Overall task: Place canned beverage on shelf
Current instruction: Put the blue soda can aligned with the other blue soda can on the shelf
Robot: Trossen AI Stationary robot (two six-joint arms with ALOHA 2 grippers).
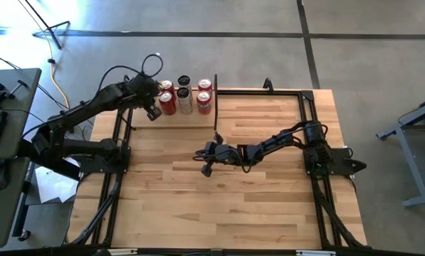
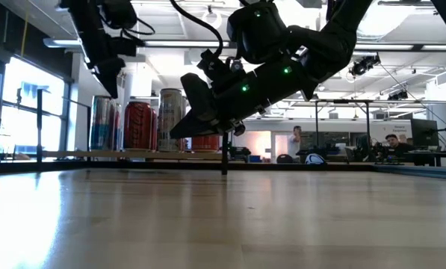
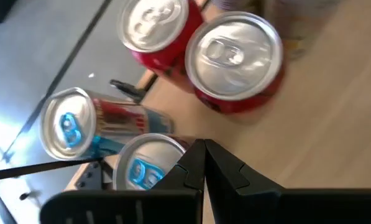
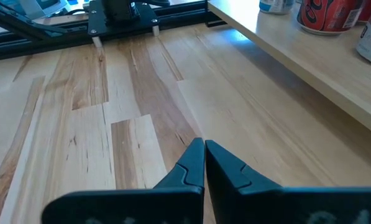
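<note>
in the low view i see the right gripper point(image 2: 185, 127) in front of the cans point(image 2: 140, 125), covering part of the row, and the left arm is cut off at the frame's top. in the left wrist view the left gripper point(image 3: 204, 163) covers part of a blue-tabbed can point(image 3: 145, 165), and the far cans blur out at the frame's edge. the coke lettering on a red can can be read in the right wrist view.

the shelf point(image 1: 187, 117) is a pale wood board with thin black uprights, at the table's point(image 1: 269, 199) far edge. on it stand several cans point(image 1: 185, 94): red ones point(image 1: 168, 104), silver ones, and blue-and-silver ones point(image 3: 67, 124), all upright and close together.

left gripper point(image 1: 153, 112): fingers pressed together, holding nothing, above the cans at the shelf's left end.

right gripper point(image 1: 206, 155): fingers pressed together, holding nothing, above bare table in front of the shelf, apart from the cans.
</note>
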